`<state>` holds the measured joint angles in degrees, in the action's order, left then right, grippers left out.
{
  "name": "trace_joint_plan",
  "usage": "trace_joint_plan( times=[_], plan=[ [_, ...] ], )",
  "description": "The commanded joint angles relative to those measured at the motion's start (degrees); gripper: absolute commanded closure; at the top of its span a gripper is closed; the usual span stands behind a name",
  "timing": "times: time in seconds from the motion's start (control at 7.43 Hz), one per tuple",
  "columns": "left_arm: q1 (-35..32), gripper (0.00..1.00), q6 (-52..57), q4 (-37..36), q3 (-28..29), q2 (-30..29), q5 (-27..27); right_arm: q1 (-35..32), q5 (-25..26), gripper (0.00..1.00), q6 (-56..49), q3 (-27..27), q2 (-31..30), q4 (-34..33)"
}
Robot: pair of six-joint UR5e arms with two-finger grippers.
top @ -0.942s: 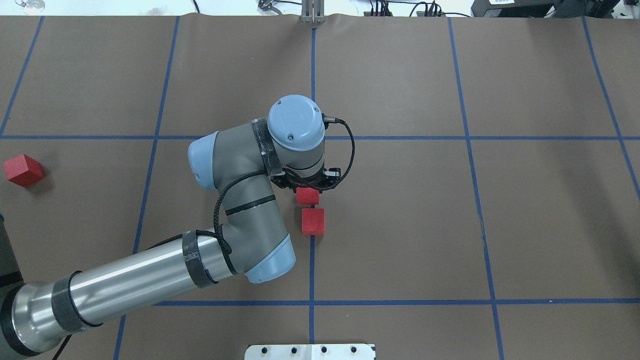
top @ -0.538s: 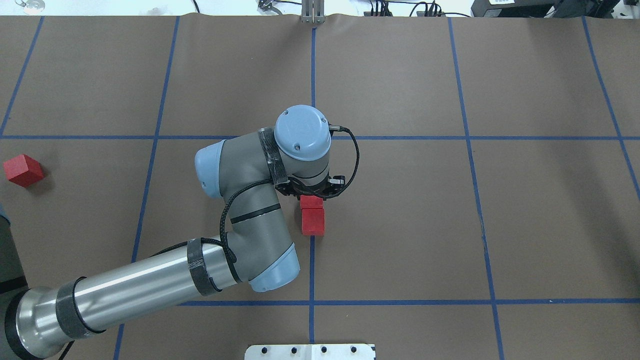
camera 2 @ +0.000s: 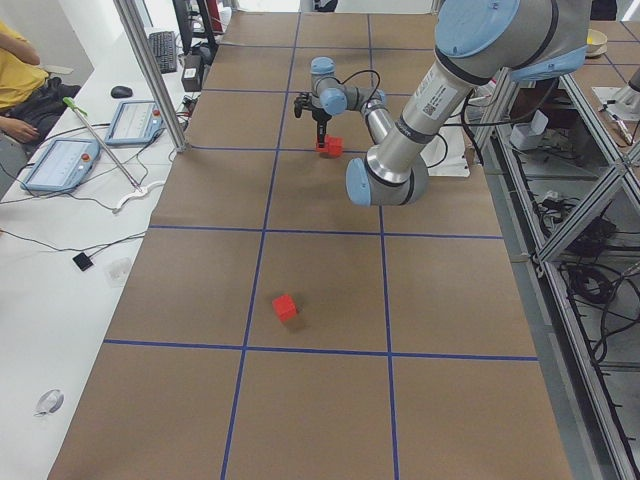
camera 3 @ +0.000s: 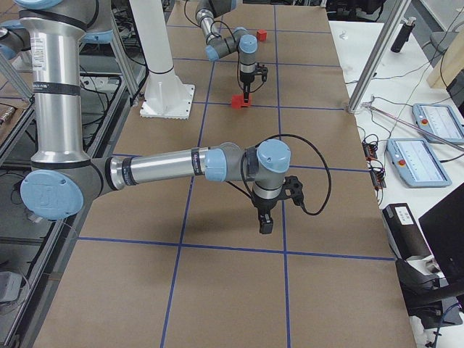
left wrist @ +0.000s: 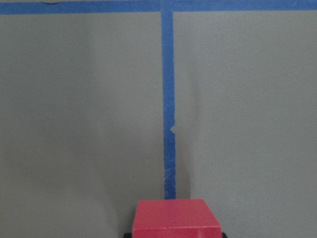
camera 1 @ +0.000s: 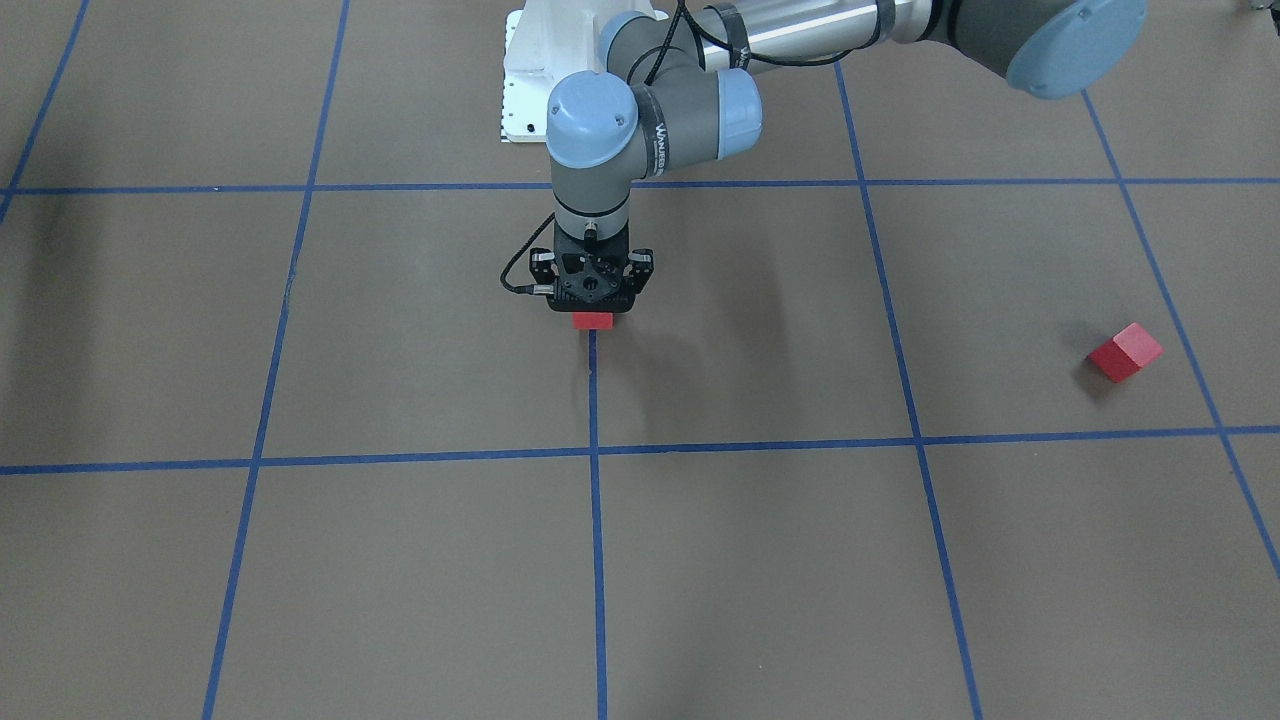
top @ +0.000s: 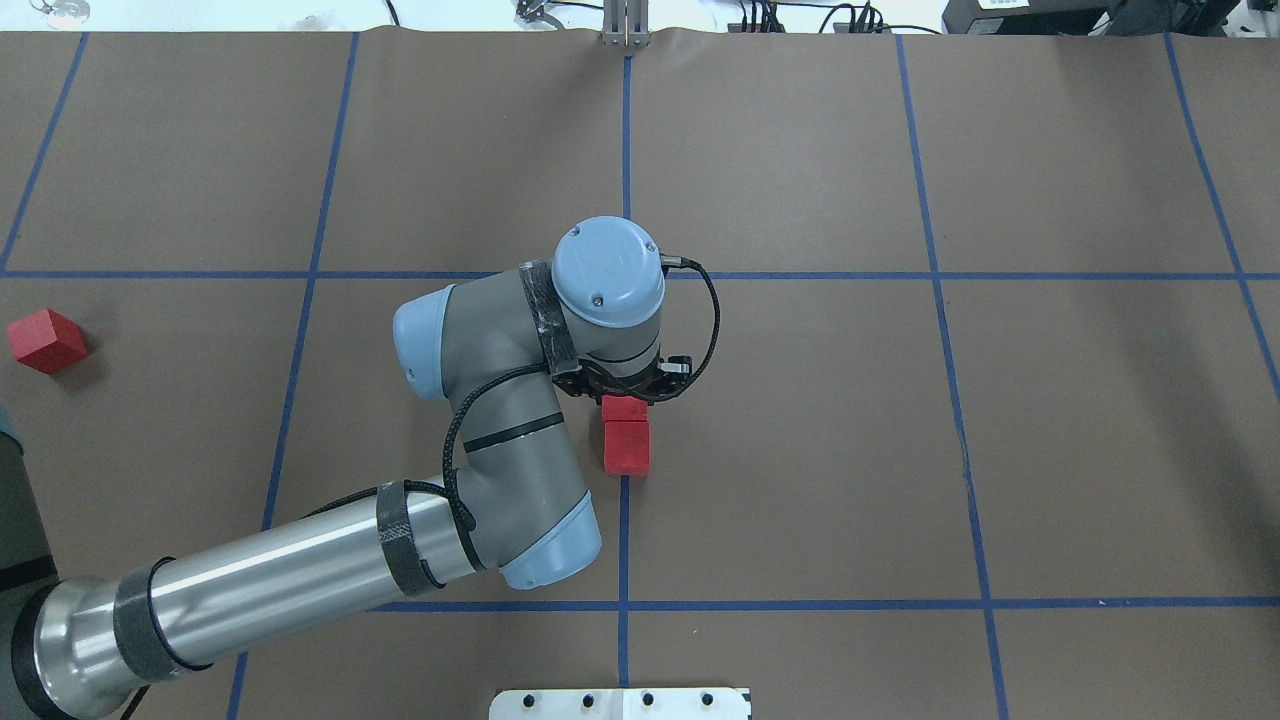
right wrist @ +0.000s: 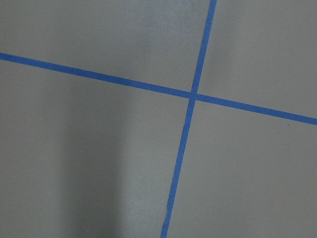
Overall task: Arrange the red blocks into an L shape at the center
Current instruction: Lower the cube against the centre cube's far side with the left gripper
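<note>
My left gripper (top: 625, 399) is shut on a red block (top: 625, 408) at the table's centre, on the blue centre line. That block also shows under the gripper in the front view (camera 1: 592, 321) and at the bottom of the left wrist view (left wrist: 177, 218). A second red block (top: 627, 448) lies on the table just on the near side of it, and the two look edge to edge. The third red block (top: 45, 340) lies far off at the left edge. My right gripper (camera 3: 264, 221) shows only in the right side view, well above bare table; I cannot tell its state.
The table is brown paper with a blue tape grid (top: 625, 150). A white base plate (top: 620, 703) sits at the near edge. The right wrist view shows only a crossing of tape lines (right wrist: 193, 94). Operator desks with tablets (camera 2: 60, 160) stand beyond the far edge.
My left gripper has carried its red block toward the second block. The gap between the two blocks has closed. The far left block has not moved.
</note>
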<state>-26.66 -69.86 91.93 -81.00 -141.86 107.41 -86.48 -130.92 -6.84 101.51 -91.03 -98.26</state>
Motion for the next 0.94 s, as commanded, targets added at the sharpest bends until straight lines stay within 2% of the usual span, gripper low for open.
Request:
trace_joint_plan(
  times=[0.0,0.4,0.81],
  plan=[
    [0.0,0.91,0.0,0.0,0.0,0.0,0.0,0.0,0.0,0.00,0.1,0.0,0.1,0.0],
    [0.8,0.90,0.0,0.1,0.7,0.0,-2.2,0.0,0.0,0.00,0.1,0.0,0.2,0.0],
    [1.1,0.90,-0.1,0.2,0.8,-0.4,-2.2,0.0,0.0,0.00,0.1,0.0,0.2,0.0]
  ],
)
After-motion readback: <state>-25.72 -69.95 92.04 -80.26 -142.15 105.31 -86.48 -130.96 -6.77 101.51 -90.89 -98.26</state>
